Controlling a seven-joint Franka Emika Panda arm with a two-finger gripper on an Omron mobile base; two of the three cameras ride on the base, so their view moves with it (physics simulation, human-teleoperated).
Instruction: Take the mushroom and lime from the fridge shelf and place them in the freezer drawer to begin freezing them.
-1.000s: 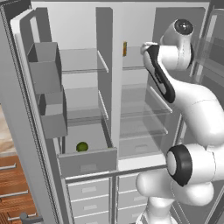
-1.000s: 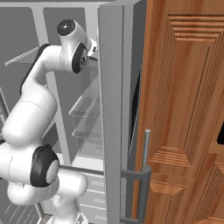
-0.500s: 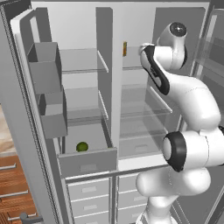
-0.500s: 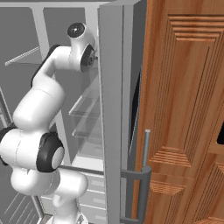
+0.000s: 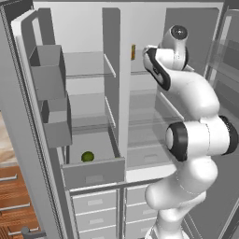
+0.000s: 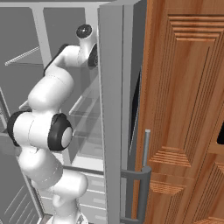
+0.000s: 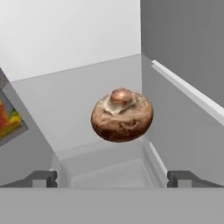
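Mushroom point(image 7: 122, 116) sits on the fridge shelf point(image 7: 87, 100) ahead of the gripper point(image 7: 112, 178), fingers spread, grasping nothing. Lime point(image 5: 87, 156) lies in the freezer drawer point(image 5: 94, 172).

Flat, even rendered light on my feeds; no obvious source, no hard shadows; fridge interior reads pale grey and bright, darker on the inner side walls; white arm shows soft shading, no glare; glass shelves look faintly hazy; hand view is low-res and soft, mushroom point(image 7: 122, 115) slightly blurred at its edges; no edge distortion I can see.
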